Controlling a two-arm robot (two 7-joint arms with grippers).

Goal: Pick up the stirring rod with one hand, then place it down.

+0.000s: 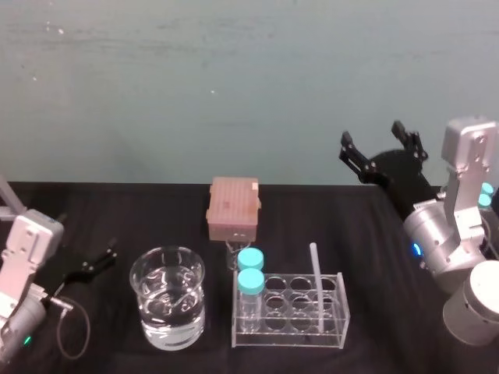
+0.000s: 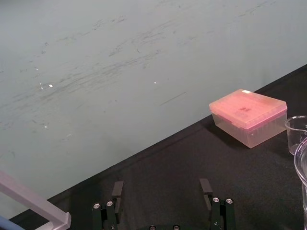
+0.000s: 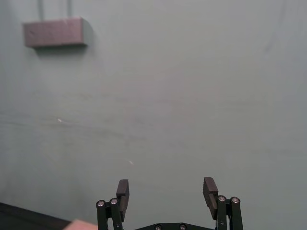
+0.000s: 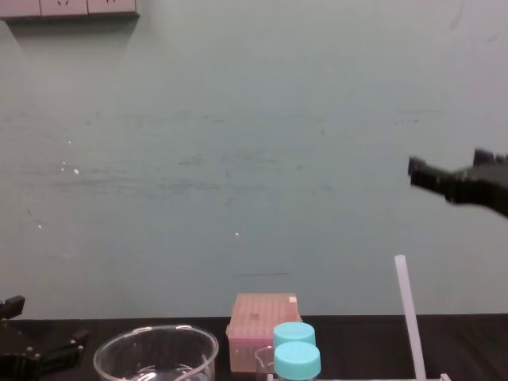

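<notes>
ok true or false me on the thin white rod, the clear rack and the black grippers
1. The thin translucent white stirring rod stands in the clear plastic rack: true.
2. The right black gripper is shut on the rod: false, it is open, raised and apart from it.
3. Two blue-capped bottles sit in the rack: true.
4. The round glass beaker is right of the rack: false, left.
5. The left black gripper is open: true.

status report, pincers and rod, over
Left pincer open, low at left. Right pincer open, raised far right. Rod upright in rack, untouched. Bottles at rack's other end, clear of rod.
</notes>
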